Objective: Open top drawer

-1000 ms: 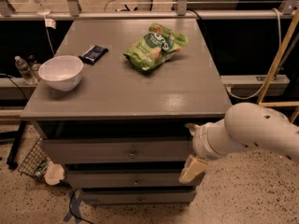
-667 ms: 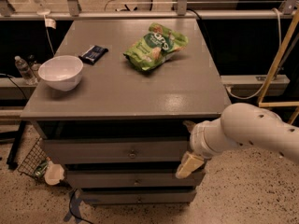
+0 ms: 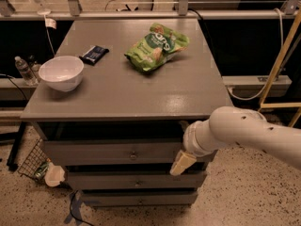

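The top drawer (image 3: 103,152) is the grey front just under the tabletop of the grey cabinet, with a small round metal knob (image 3: 133,155) at its centre. A dark gap shows between it and the tabletop. My gripper (image 3: 181,163) is at the end of the white arm (image 3: 244,133), which comes in from the right. The gripper straddles the top edge of the drawer's right part, to the right of the knob and slightly above it, and is apart from the knob.
On the tabletop (image 3: 188,93) lie a white bowl (image 3: 61,72), a dark snack bar (image 3: 94,54) and a green chip bag (image 3: 156,46). Two more drawer fronts (image 3: 136,181) sit below. A wire basket (image 3: 35,161) stands on the floor at the left and a yellow pole (image 3: 282,55) at the right.
My arm and gripper have moved a little left along the drawer front, closer to the knob. The drawer has not moved.
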Tool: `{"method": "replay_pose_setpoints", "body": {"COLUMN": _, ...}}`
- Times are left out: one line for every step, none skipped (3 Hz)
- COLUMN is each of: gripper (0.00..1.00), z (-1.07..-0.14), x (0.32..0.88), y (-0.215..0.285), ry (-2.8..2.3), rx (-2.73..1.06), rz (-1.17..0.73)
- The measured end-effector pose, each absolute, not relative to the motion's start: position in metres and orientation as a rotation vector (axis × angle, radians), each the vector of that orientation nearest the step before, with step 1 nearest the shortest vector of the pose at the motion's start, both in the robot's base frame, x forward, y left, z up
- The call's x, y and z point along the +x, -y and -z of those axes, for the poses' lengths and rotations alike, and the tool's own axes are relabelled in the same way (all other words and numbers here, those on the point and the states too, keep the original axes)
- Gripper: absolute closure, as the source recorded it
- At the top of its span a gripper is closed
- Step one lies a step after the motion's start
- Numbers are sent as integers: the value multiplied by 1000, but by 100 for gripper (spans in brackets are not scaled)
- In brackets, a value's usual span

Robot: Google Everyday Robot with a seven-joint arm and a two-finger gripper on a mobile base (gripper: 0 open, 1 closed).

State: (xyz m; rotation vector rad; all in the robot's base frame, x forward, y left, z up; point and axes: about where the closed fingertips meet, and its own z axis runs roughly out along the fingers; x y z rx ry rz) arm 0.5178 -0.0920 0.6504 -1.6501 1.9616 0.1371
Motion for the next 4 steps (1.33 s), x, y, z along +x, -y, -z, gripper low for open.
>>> {"method": "replay_pose_setpoints", "body": {"gripper": 18, "z": -640, "x": 517, "y": 87, "ry": -1967, "rx": -1666, "rz": -161}}
{"method": "replay_pose_setpoints", "body": {"gripper": 41, "z": -636, "x": 516, "y": 88, "ry": -1970, "rx": -1668, "rz": -176}}
{"method": "replay_pose_setpoints", "body": {"gripper": 64, "z": -637, "x": 515, "y": 89, "ry": -1966, "rx": -1668, "rz": -183}}
{"method": "replay_pose_setpoints", "body": {"gripper": 87, "z": -640, "x": 509, "y": 92, "ry": -1960, "rx": -1675, "rz": -198}}
